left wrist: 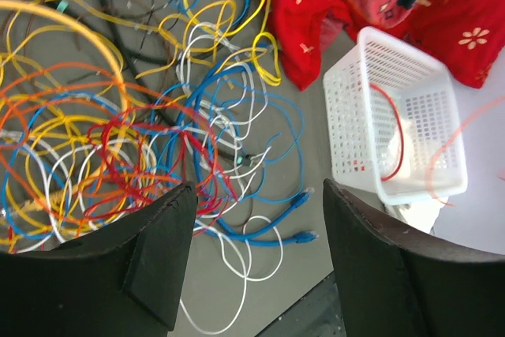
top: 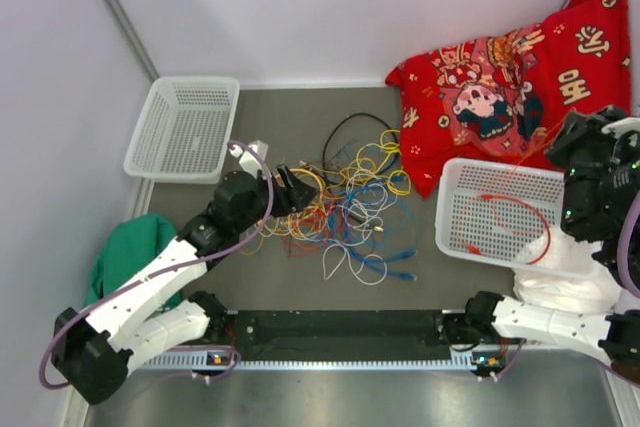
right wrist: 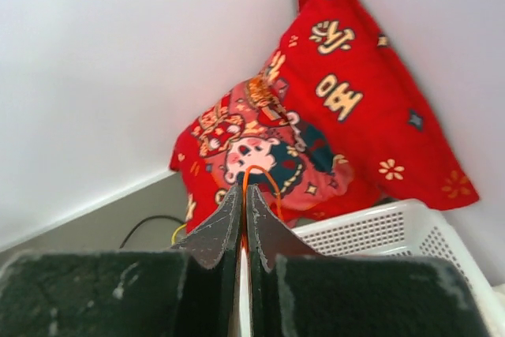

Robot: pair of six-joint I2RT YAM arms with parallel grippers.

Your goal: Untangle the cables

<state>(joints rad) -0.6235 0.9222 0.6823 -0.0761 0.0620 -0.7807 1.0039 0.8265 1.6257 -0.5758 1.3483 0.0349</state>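
The cables (top: 345, 202) lie in a tangled heap of yellow, orange, red, blue, white and black loops on the grey mat. My left gripper (top: 295, 187) is at the heap's left edge. In the left wrist view it (left wrist: 260, 195) stands open above the mat with nothing between its fingers (left wrist: 150, 258), the tangle (left wrist: 118, 132) just ahead and a blue cable with plugs (left wrist: 296, 203) between the tips. My right gripper (top: 565, 142) is raised at the far right. Its jaws (right wrist: 244, 191) are shut on a thin orange cable (right wrist: 260, 173), which runs down into the right white basket (top: 455, 232).
An empty white basket (top: 185, 127) sits at the back left. A red printed pillow (top: 510, 77) leans in the back right corner. A green cloth (top: 135, 247) lies at the left. A black rail (top: 340, 332) runs along the near edge.
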